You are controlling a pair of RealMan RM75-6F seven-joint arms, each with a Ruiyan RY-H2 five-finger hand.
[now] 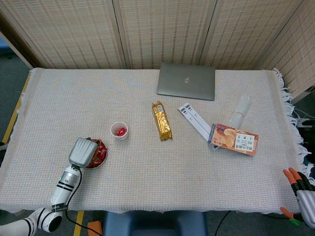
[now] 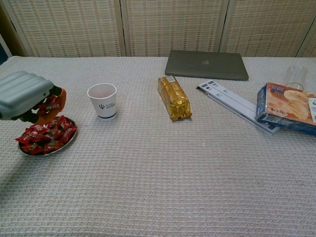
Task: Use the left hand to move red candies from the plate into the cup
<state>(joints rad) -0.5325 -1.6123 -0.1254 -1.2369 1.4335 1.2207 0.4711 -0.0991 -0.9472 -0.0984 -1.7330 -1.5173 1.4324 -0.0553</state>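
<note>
Several red candies (image 2: pixel 49 106) are held in my left robot hand (image 2: pixel 24 96), pinched under the grey shell between its orange fingertips, and the hand hangs just above the plate (image 2: pixel 69 141) without touching it. Many more red candies are piled on the plate, so I judge the task is only partly done. In the head view the paper cup (image 1: pixel 119 131) already has some red pieces inside.

What matters for my next move is the direction of the cup. In the head view the cup lies at about 2 o'clock from the left robot hand (image 1: pixel 82 151), near it, with only bare cloth between them. In the chest view the cup (image 2: pixel 102 100) stands upright to the right of the hand, and its rim is at about the same height as the held candies, so I think I must lift a little before I go across, or the fingers may knock the rim.

My right robot hand (image 1: pixel 301 192) is far away, at the 4 o'clock corner of the surface (image 1: pixel 147 167). Its grey shell and its black and orange fingers show, so I can tell that it is open. The left one is clearly the nearer to the cup.
</note>
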